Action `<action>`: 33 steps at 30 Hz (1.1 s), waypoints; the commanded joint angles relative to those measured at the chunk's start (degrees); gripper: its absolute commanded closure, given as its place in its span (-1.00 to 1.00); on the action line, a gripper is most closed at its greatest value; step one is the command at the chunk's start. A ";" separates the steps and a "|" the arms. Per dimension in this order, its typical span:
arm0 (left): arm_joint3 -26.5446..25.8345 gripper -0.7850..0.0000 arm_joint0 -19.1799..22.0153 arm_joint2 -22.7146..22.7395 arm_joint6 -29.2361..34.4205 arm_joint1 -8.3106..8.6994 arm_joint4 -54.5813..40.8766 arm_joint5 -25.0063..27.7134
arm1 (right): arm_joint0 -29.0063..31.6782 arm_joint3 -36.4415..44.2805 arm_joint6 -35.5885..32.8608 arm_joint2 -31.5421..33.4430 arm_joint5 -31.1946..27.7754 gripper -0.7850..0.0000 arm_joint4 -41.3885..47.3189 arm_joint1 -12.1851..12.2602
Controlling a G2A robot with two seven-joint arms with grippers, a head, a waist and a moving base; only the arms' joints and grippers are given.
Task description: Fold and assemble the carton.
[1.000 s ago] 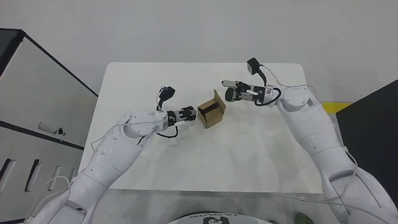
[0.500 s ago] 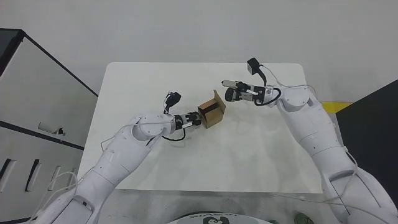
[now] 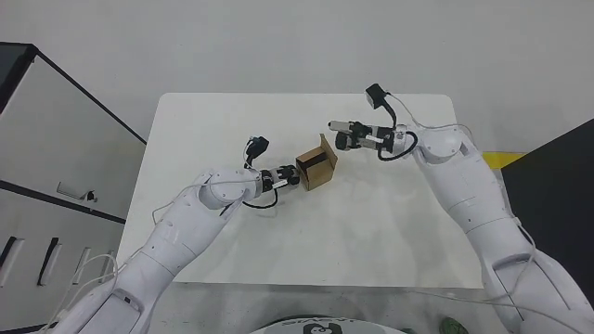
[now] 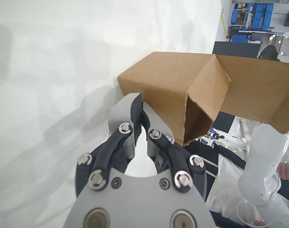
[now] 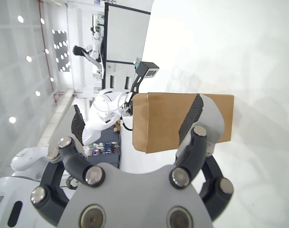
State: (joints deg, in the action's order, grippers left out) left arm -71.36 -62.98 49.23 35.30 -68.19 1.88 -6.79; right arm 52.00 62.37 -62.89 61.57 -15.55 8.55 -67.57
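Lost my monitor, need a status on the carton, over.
Left gripper shut, tip beside carton. Right gripper open beside its raised flap. Carton on table, one end open. Nothing in the way.

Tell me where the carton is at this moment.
In the top view the carton sits near the middle of the white table, between the left gripper and the right gripper.
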 commanded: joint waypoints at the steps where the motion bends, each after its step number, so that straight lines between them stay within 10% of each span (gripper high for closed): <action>1: 0.00 1.00 0.00 0.00 0.00 0.00 0.00 0.00 | -1.46 2.11 -5.08 0.25 2.74 -1.00 -5.70 0.83; 7: 0.00 1.00 0.00 0.00 0.00 0.00 0.00 0.00 | -4.24 7.92 -14.36 0.16 8.89 -1.00 -14.43 2.24; 33: 0.00 1.00 0.00 0.00 0.00 0.00 0.00 0.00 | -7.23 8.48 -17.36 0.49 6.43 -1.00 -16.76 3.16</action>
State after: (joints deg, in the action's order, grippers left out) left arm -71.36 -62.98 49.23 35.30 -68.20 1.87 -6.79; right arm 45.08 70.40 -80.23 61.80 -8.97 -7.19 -64.59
